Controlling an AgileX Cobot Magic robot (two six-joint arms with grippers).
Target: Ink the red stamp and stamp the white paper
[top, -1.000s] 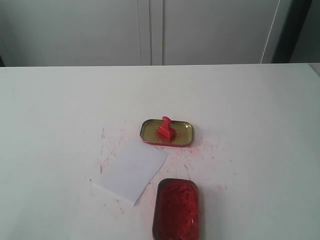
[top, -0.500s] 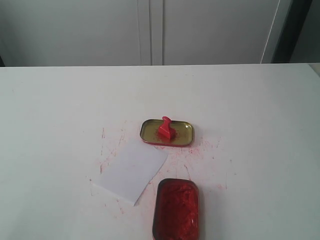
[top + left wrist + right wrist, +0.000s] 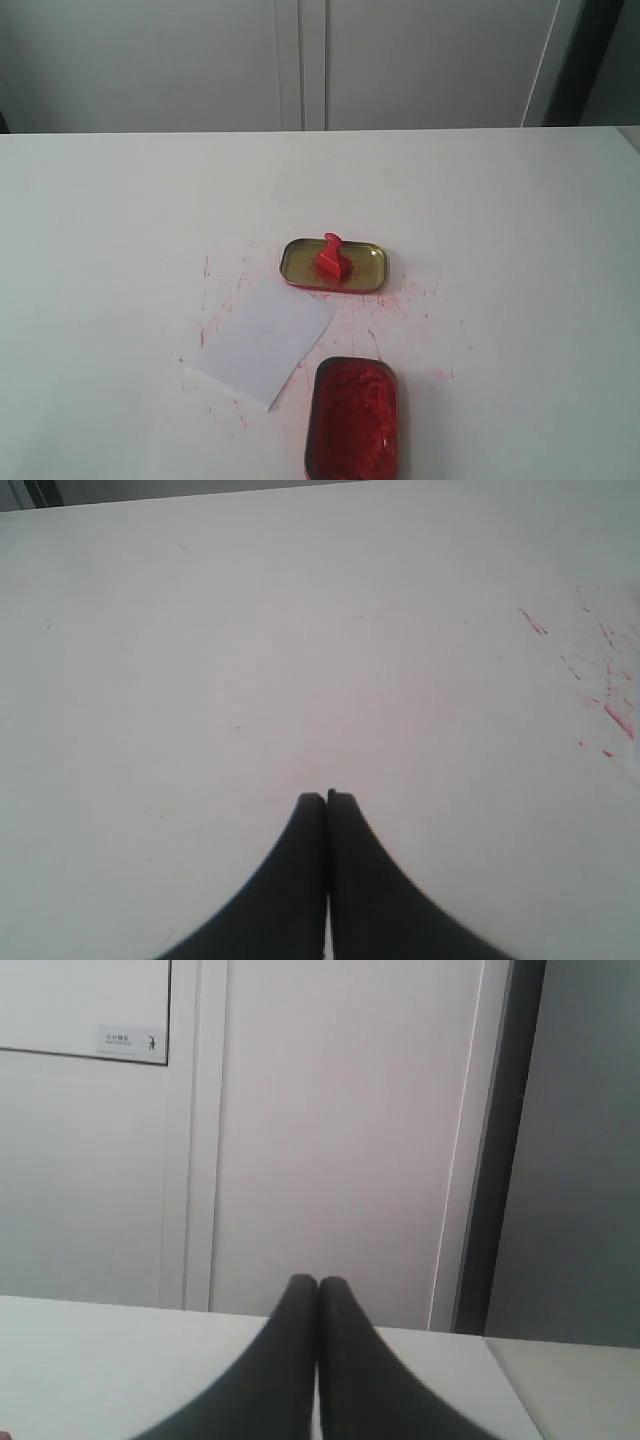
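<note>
White cabinet doors (image 3: 420, 60) back your bench (image 3: 110, 220), whose pale top is flecked with red around its middle. You have the red stamp (image 3: 332, 258) standing on its base in the gold-lined tin lid (image 3: 298, 262) about mid-bench, the white paper (image 3: 265, 342) lying askew between that lid and the near edge, and the open ink tin (image 3: 356, 361) at the near edge, just beside the paper. Your left gripper (image 3: 327, 798) and right gripper (image 3: 318, 1282) both have their jaws pressed together on nothing, the left over bare bench, the right pointing toward the doors.
</note>
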